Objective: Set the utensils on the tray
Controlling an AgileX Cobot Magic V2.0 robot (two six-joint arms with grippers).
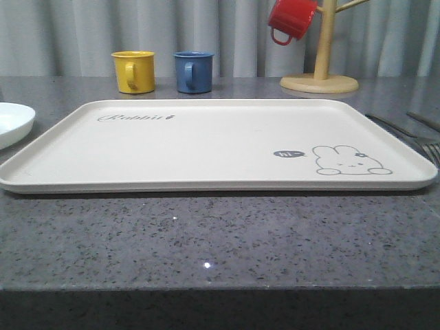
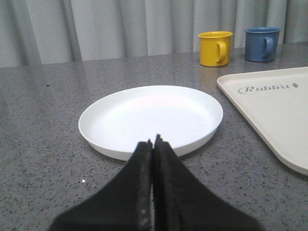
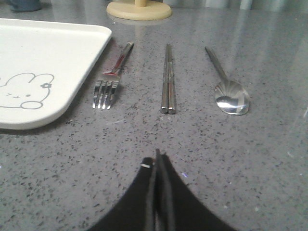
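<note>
From the front, the big cream tray (image 1: 206, 144) lies flat on the grey stone table (image 1: 206, 240) with nothing on it but its printed rabbit, and past its right edge I can just make out fork (image 1: 432, 150) tines on the table; behind it stand a yellow mug (image 1: 133, 71) and a blue mug (image 1: 193, 71), and a red mug (image 1: 291, 19) hangs on a wooden stand (image 1: 320, 62). Over the left arm's wrist, the left gripper (image 2: 154, 144) has its fingers pressed together on nothing, poised in front of a round white plate (image 2: 151, 119), with the tray corner off to one side. Over the right arm's wrist, the right gripper (image 3: 157, 159) is likewise closed and empty, hovering low above the table, and ahead of it the three pieces lie side by side, apart from each other: the fork just beside the tray rim, the chopsticks (image 3: 168, 79) in the middle, the spoon (image 3: 231, 94) furthest out. I'd say the job has not yet started, no piece moved. The next move looks to be the right arm's: spread the fingers, drop onto a thin handle, most likely the fork's, and pinch it square, since such slim metal lying flat gives little to grip
</note>
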